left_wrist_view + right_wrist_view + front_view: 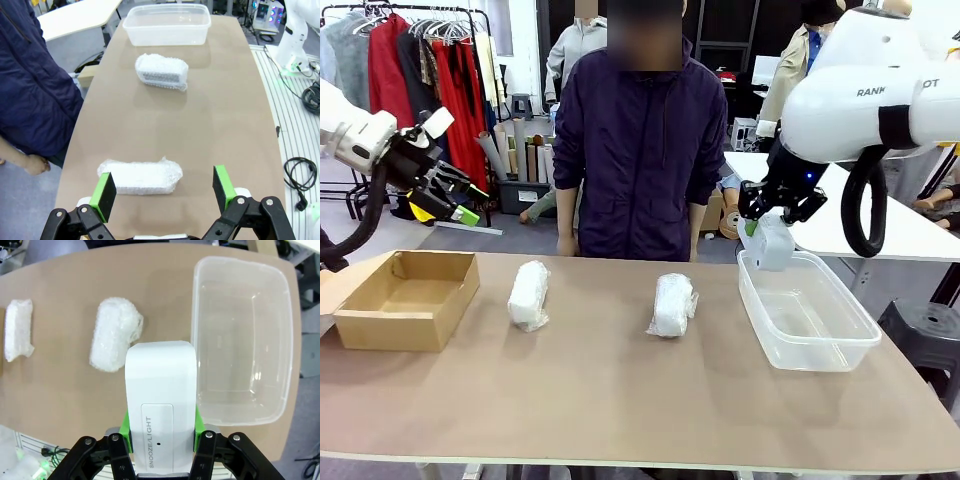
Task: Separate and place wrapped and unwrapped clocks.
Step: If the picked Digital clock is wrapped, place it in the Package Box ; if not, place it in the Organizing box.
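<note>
Two wrapped clocks lie on the brown table: one (pixel 529 295) left of centre, one (pixel 673 304) at centre. The left wrist view has them as a near lump (pixel 140 176) and a farther lump (pixel 161 71). My right gripper (pixel 767 228) is shut on the unwrapped clock (pixel 159 400), a smooth white block marked SNOOZE/LIGHT, hanging above the far-left rim of the clear tub (pixel 807 316). My left gripper (pixel 455 200) hangs open in the air above the far left of the table, its green pads (pixel 106 190) spread wide with nothing between them.
An open brown cardboard box (pixel 405 298) sits at the table's left end. A person in a dark jacket (pixel 640 150) stands at the far edge, arms down. The clear tub (pixel 242 335) holds nothing.
</note>
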Robot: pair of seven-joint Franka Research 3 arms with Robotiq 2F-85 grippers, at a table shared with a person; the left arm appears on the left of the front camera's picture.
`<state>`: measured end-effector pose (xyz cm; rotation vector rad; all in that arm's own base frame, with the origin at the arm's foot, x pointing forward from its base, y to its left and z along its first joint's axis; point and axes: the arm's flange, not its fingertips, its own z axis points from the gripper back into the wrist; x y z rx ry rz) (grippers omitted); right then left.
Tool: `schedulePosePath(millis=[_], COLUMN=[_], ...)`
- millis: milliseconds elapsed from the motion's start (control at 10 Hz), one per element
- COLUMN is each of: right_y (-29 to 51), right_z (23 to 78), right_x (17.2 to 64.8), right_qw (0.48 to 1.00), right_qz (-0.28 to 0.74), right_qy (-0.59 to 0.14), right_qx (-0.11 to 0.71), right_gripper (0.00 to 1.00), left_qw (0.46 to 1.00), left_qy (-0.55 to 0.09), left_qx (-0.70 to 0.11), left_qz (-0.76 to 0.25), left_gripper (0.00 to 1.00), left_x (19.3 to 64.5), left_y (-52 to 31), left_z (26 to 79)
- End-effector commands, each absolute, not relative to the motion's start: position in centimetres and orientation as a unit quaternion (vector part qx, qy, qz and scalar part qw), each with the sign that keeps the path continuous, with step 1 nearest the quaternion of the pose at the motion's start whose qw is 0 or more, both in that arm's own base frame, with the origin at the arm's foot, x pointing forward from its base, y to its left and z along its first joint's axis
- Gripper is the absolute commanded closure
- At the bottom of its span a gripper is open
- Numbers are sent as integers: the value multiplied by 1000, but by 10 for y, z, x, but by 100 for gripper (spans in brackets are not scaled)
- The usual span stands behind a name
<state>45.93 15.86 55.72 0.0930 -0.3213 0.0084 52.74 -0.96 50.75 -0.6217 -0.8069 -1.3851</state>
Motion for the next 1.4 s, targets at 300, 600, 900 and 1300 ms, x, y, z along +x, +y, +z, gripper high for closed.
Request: schedulePosePath(millis=[300, 600, 900, 1300], right_y=[156, 140, 107, 64], right_z=[557, 550, 523, 486], right_x=[458, 468, 484, 505], right_qw=[986, 987, 986, 987], right_qz=[3, 12, 19, 24], right_qy=[-161, -152, -153, -135], right_qx=[48, 57, 62, 83], right_gripper=[100, 100, 100, 100], left_qw=[652, 652, 652, 652], left_qy=[-358, -358, -358, -358], left_qx=[-276, -276, -276, -276], left_qz=[-609, -609, -609, -609], left_gripper=[0, 0, 0, 0], left_x=[526, 526, 526, 526], left_y=[-10, -10, -10, -10], left_z=[509, 509, 509, 509])
